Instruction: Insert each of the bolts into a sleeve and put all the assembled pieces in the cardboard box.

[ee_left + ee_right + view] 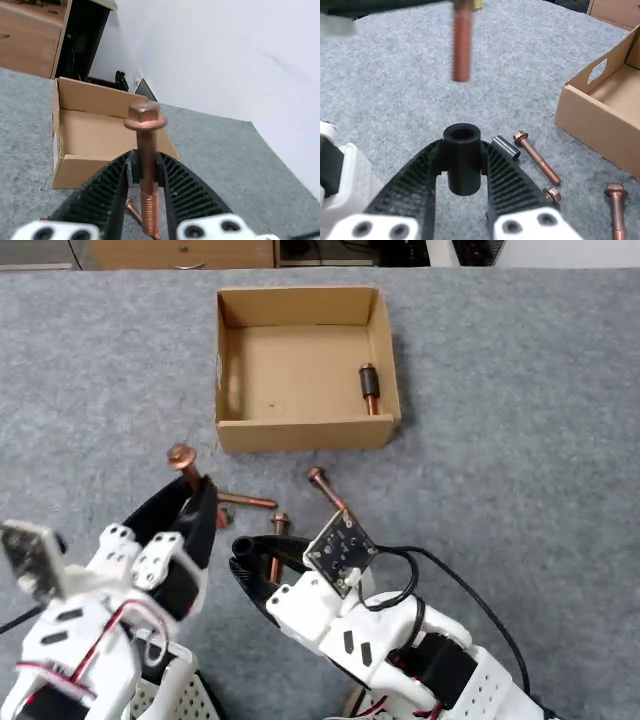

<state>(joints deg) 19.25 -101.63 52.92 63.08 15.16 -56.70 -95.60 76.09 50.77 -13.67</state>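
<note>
My left gripper [198,492] [145,160] is shut on a copper bolt [183,458] [146,150], held by its shaft with the hex head above the fingers. My right gripper [247,556] [462,150] is shut on a black sleeve [243,546] [462,160] with its open end facing up. In the right wrist view the held bolt's threaded end [461,45] hangs a little above the sleeve and apart from it. The cardboard box [300,430] [80,170] [600,115] stands beyond both grippers. One bolt-and-sleeve piece [368,388] lies inside along its right wall.
Three loose bolts [245,500] [278,540] [328,490] lie on the grey carpet between the grippers and the box. A second black sleeve [506,147] lies on the carpet just beyond my right gripper, beside one bolt [537,162].
</note>
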